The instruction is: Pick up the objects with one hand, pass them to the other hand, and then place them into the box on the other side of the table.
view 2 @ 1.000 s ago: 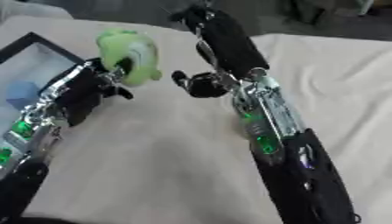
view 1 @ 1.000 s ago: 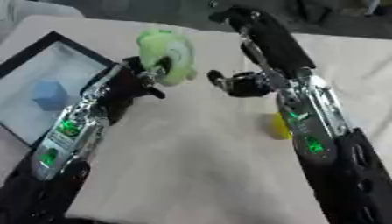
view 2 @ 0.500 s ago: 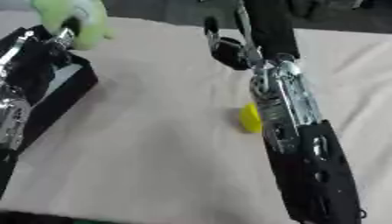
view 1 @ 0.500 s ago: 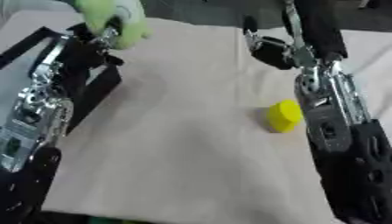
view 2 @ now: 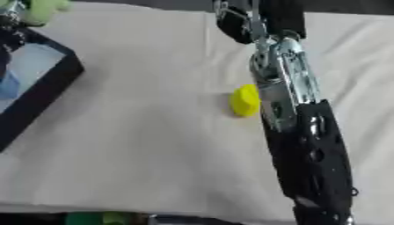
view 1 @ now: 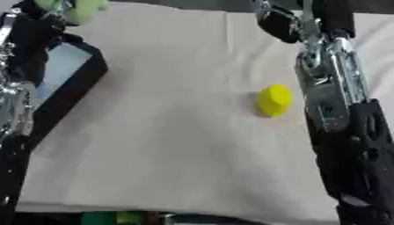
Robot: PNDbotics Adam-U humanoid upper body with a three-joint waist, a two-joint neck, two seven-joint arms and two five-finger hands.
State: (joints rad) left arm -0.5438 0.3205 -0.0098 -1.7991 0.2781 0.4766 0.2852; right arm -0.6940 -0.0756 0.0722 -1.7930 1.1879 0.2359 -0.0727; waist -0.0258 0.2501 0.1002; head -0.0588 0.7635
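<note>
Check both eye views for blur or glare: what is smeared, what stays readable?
Left eye view: yellow object soft-edged but readable; green object smeared at top edge. Right eye view: right arm streaked, box rim soft. No glare on the cloth in either.

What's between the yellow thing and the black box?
Nothing but bare cloth. In the left eye view, the stretch from the yellow thing to the black box holds only the pale cloth covering the table.
</note>
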